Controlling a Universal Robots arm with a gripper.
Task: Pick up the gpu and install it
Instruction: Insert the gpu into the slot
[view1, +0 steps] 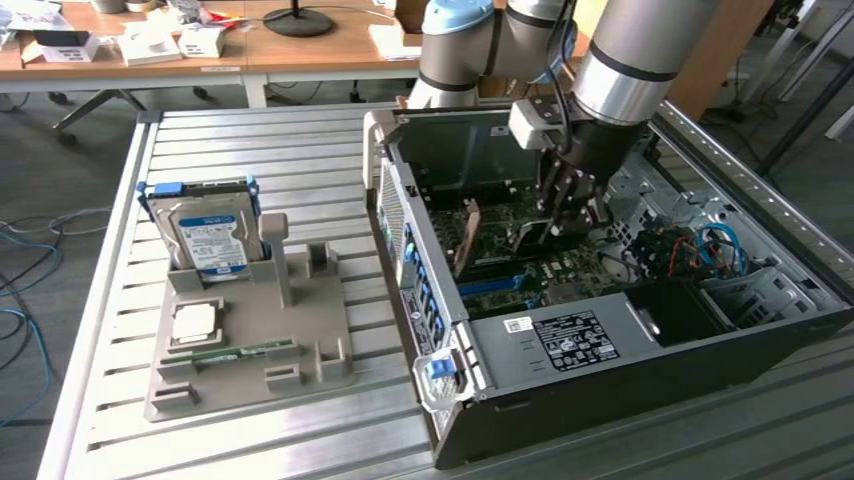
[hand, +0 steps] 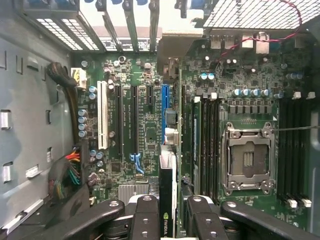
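Note:
The gpu (hand: 167, 170) is a thin dark card seen edge-on in the wrist view, with a green logo near my fingers. My gripper (hand: 169, 204) is shut on it, one black finger (hand: 146, 212) on each side. The card hangs over the motherboard (hand: 140, 130), in line with the blue slot (hand: 166, 100), and its bracket end points toward the case's rear slot openings. In the exterior view my gripper (view1: 571, 212) reaches down inside the open computer case (view1: 561, 340), just above the board.
A CPU socket (hand: 248, 160) and memory slots lie beside the card. A cable bundle (hand: 70, 175) runs along the case wall. Outside the case, a grey fixture (view1: 267, 350) holds a hard drive (view1: 203, 235), a CPU (view1: 196, 322) and a green memory stick (view1: 238, 350).

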